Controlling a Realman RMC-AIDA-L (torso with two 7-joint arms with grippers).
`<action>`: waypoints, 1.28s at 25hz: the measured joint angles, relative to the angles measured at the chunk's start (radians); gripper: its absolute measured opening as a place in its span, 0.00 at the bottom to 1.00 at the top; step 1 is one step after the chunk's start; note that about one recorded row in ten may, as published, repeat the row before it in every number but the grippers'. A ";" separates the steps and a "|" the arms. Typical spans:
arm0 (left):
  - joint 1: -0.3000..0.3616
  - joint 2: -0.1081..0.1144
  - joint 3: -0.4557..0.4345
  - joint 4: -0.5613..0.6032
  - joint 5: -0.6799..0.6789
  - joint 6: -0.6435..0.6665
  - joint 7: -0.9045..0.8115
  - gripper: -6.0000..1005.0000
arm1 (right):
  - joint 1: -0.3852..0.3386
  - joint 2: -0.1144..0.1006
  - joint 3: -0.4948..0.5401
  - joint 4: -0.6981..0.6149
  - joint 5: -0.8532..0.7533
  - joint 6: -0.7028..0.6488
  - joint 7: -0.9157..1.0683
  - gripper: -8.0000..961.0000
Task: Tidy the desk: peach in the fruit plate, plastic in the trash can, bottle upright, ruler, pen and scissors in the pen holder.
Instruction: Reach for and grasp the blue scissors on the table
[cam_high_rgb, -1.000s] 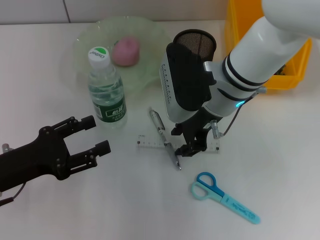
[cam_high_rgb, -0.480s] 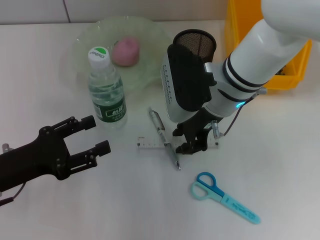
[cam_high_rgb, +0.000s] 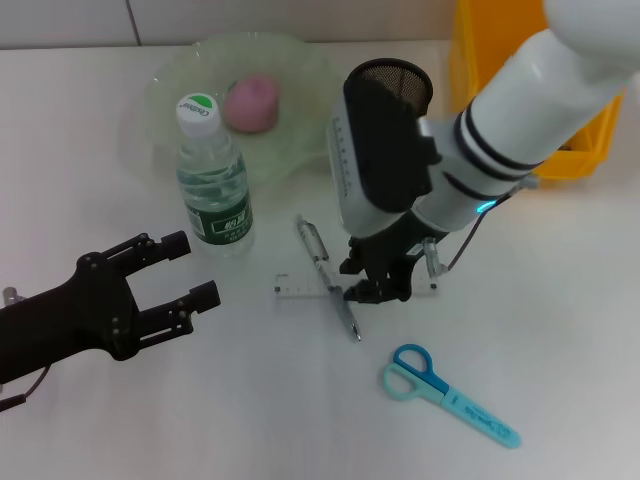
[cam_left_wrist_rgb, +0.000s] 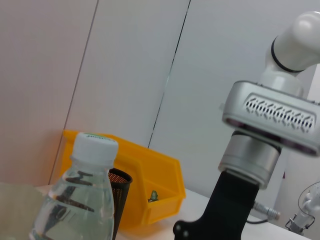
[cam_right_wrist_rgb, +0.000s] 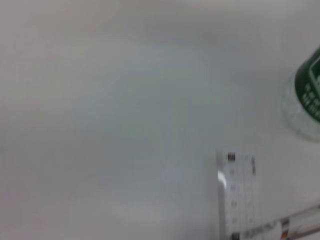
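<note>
Right end effector (cam_high_rgb: 375, 288) down on clear ruler (cam_high_rgb: 300, 286), fingers close together, grip unconfirmed, pen (cam_high_rgb: 322, 262) lying across ruler, scissors (cam_high_rgb: 445, 394) near ruler, left end effector (cam_high_rgb: 190, 270) spread apart, idle beside upright bottle (cam_high_rgb: 212, 180)

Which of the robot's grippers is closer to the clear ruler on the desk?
The right. The right gripper is low over the ruler, beside the pen lying across it. The left gripper hovers open, apart from it, nearer the bottle.

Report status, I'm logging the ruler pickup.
Right end effector low over clear plastic ruler. Silver pen lies across the ruler. Left end effector open, idle near upright water bottle.
</note>
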 joint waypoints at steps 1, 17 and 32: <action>0.000 0.000 0.000 0.000 0.000 0.000 0.001 0.78 | -0.013 -0.001 0.018 -0.022 0.004 -0.014 -0.005 0.30; -0.002 0.004 0.003 0.000 0.000 0.002 -0.004 0.78 | -0.095 -0.004 0.178 -0.199 -0.018 -0.212 0.013 0.18; -0.002 0.006 0.001 0.004 0.000 0.000 -0.012 0.78 | -0.275 0.001 0.073 -0.659 -0.190 -0.470 0.558 0.59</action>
